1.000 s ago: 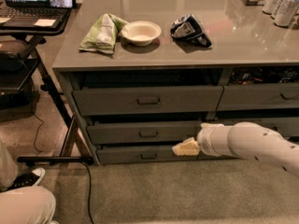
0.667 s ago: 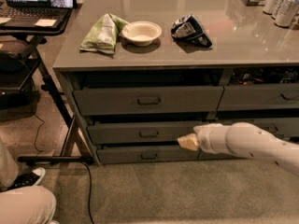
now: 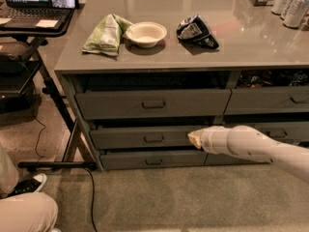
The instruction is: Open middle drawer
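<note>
The middle drawer (image 3: 125, 137) is a wide dark-grey front with a small metal pull (image 3: 153, 139) at its centre, set between a taller drawer (image 3: 116, 103) above and a slim drawer (image 3: 130, 159) below. A dark gap shows along its top edge. My gripper (image 3: 193, 138) sits at the end of a white arm (image 3: 251, 146) coming from the right. Its tip is level with the middle drawer front, right of the pull.
On the counter (image 3: 145, 54) lie a green chip bag (image 3: 106, 34), a white bowl (image 3: 146, 34) and a dark chip bag (image 3: 195, 31). Cans (image 3: 292, 4) stand at the back right. A laptop stand (image 3: 34, 13) and a person's leg (image 3: 24, 211) are at left.
My gripper has moved down and in toward the middle drawer front. The drawers have not moved.
</note>
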Motion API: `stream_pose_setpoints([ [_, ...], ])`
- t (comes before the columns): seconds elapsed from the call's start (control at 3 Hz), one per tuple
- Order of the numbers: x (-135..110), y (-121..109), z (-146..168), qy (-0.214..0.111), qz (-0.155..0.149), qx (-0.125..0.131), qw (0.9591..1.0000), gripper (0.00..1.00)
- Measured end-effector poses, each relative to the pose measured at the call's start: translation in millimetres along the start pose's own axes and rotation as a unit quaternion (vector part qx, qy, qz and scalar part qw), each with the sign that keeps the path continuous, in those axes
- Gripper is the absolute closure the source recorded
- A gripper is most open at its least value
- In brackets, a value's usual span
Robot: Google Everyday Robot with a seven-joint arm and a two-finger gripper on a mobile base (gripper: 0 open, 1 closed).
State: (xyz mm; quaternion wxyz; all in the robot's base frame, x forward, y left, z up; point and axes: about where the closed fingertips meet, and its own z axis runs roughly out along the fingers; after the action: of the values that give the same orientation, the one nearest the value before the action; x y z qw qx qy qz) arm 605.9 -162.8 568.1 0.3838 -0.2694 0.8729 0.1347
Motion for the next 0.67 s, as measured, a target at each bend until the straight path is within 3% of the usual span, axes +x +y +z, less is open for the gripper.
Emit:
stream_pose_setpoints([
  [0.33,0.0,-30.8,47.2,-0.02,0.008,0.017,0.9996,1.0],
  [0.67,0.0,-30.8,47.3,-0.02,0.008,0.017,0.9996,1.0],
])
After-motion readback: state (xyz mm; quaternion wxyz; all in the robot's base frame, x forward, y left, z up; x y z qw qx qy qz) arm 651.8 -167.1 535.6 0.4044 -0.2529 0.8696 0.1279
